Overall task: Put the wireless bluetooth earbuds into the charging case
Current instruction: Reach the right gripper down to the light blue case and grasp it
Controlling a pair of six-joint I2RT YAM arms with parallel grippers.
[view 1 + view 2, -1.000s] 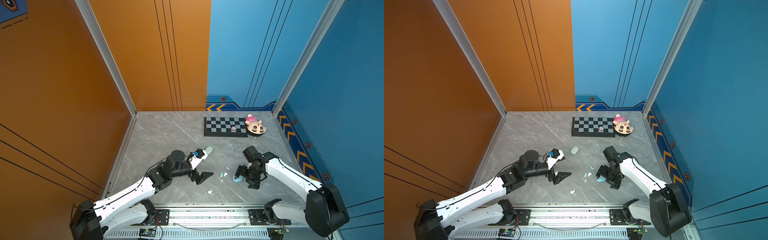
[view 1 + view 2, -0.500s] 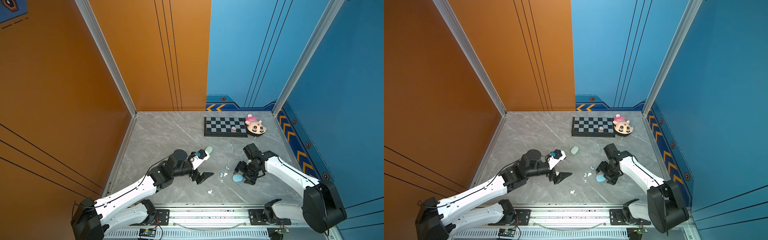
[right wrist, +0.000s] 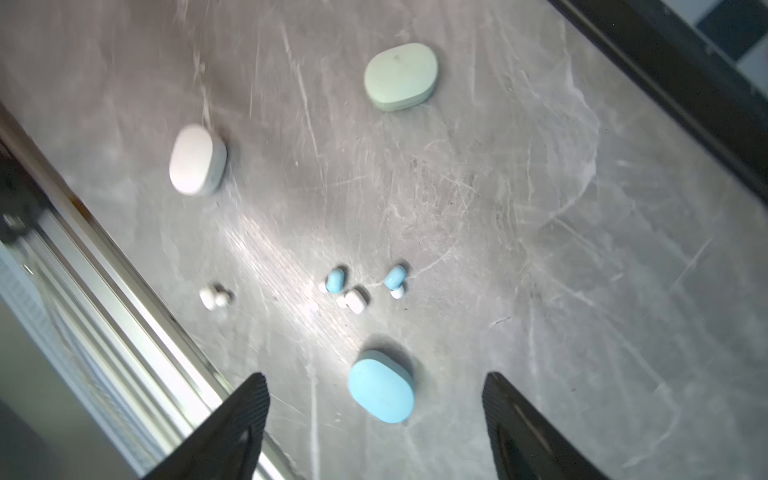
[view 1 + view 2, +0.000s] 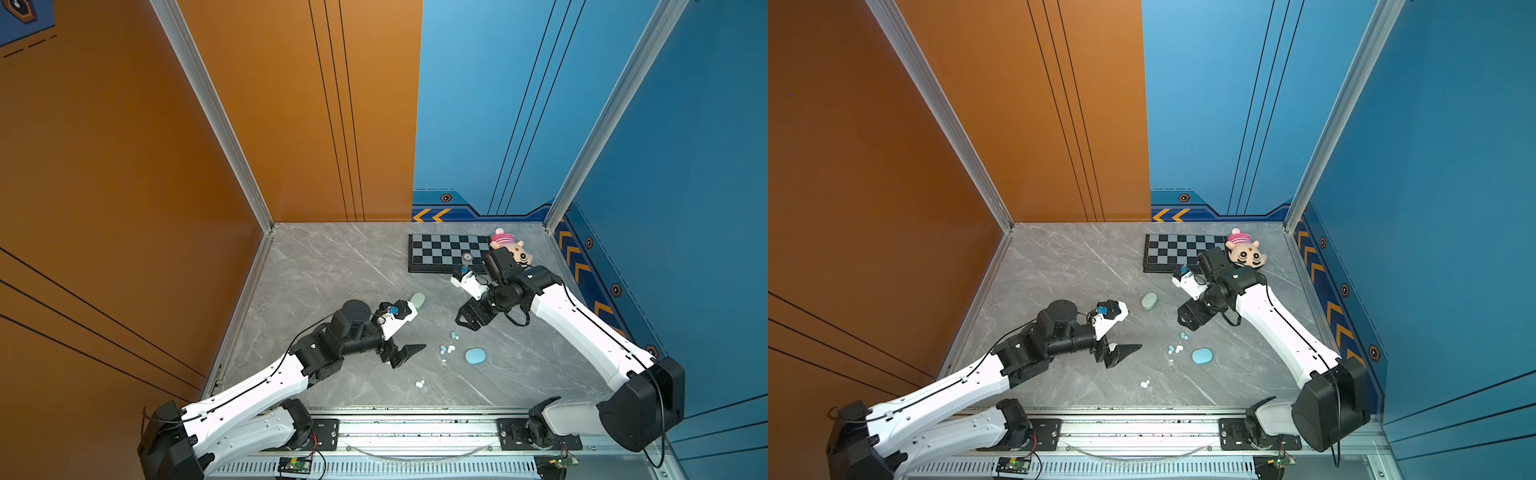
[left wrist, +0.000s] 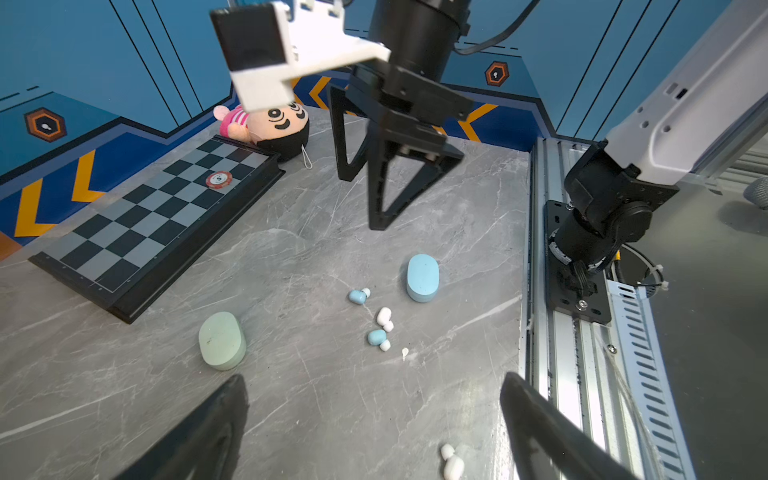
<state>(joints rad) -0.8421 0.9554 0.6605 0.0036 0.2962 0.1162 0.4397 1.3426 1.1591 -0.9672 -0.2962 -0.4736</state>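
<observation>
Pale blue and white earbuds [image 4: 448,347] are seen loose on the grey table [image 4: 332,270], just left of the blue case [image 4: 475,356]. The left gripper [image 4: 405,354] and right gripper [image 4: 466,324] are spread wide, nothing held.

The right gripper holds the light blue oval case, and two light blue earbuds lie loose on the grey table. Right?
No. The left wrist view shows the right gripper open and empty; the light blue oval case lies on the grey marble table, beside the two loose light blue earbuds.
</observation>
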